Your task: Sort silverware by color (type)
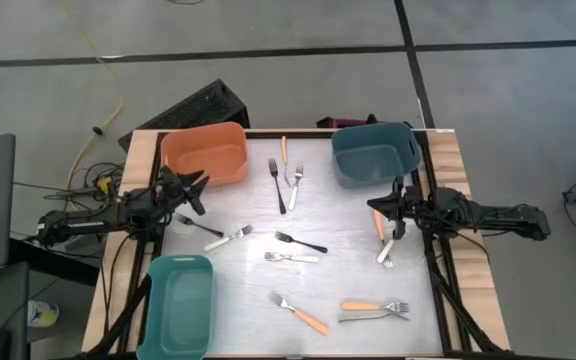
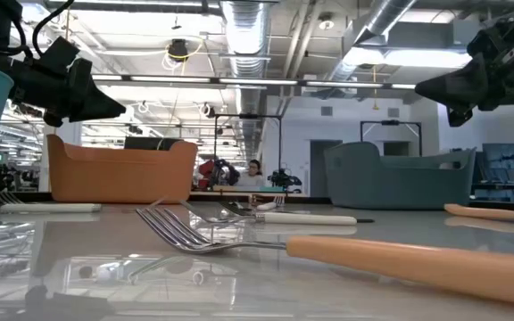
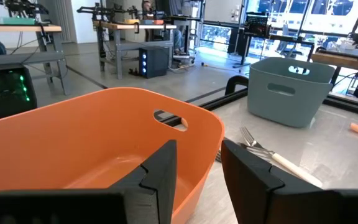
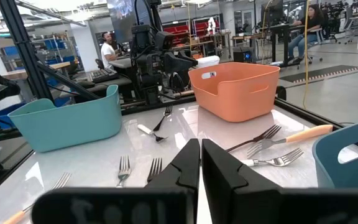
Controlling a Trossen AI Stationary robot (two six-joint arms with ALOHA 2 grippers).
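Left end effector [image 1: 196,190] hangs spread and empty by the orange bin [image 1: 205,153]; right end effector [image 1: 396,207] pressed together, empty. Crossed forks [image 1: 290,182] risk a double grab.

High view looked straight down on whole desk [image 1: 348,225]. Low view sat at desk height, close behind fork [image 2: 328,250], facing room. Left wrist view faced orange bin [image 3: 104,137] closely; right wrist view, from opposite side, shared that bin.
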